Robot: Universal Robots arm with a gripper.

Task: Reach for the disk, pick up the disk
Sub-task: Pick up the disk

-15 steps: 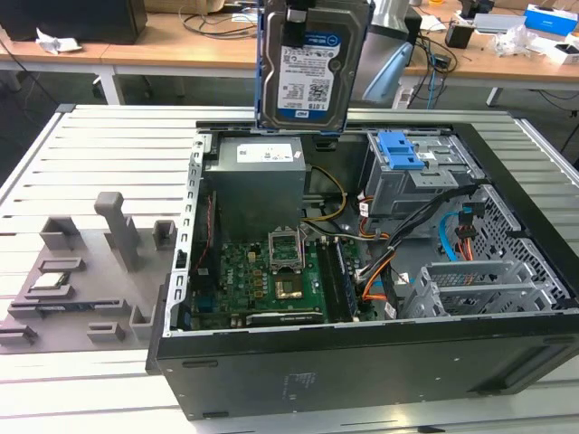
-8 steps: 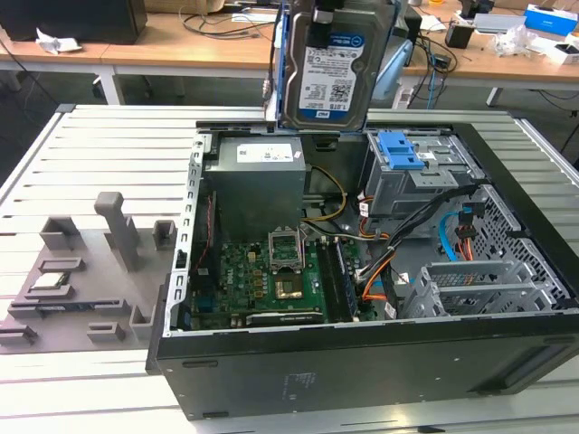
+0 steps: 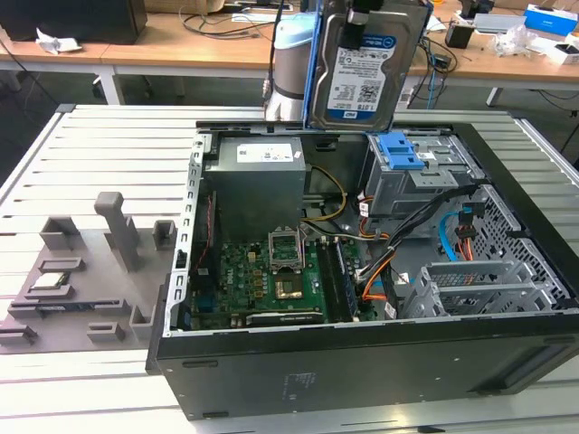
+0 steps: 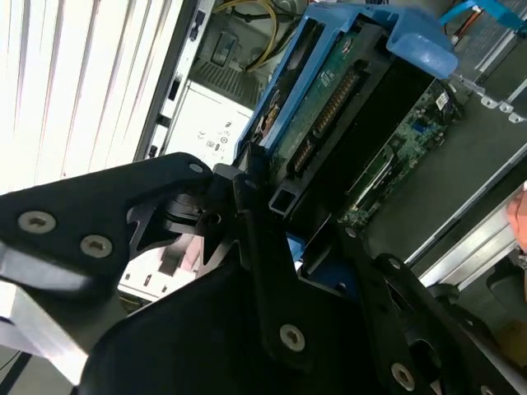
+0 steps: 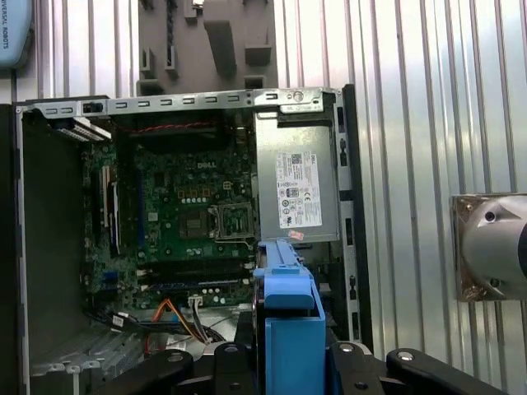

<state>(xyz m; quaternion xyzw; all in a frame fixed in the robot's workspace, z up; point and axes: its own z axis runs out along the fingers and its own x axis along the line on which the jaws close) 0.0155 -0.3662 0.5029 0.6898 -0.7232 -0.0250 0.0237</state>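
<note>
The rectangular silver hard drive with a white-and-blue barcode label and blue plastic side rails (image 3: 362, 63) hangs upright above the far side of the open black metal computer case (image 3: 362, 362), lifted clear of it. The black metal gripper (image 4: 276, 222) is clamped on the drive: in the second wrist view its dark angular fingers (image 4: 247, 197) press against the drive's end, where a green circuit board and a row of connector pins show between the blue rails. In the first wrist view the blue rail (image 5: 288, 329) stands between the gripper's black linkages.

Below, the case lies on a ribbed light-grey metal table (image 3: 90, 154). Inside it are a green motherboard (image 3: 262, 280), a boxy grey power supply (image 3: 258, 181) and a blue plastic latch on a grey metal cage (image 3: 398, 154). A grey moulded fixture tray (image 3: 81, 271) sits at the exterior view's left.
</note>
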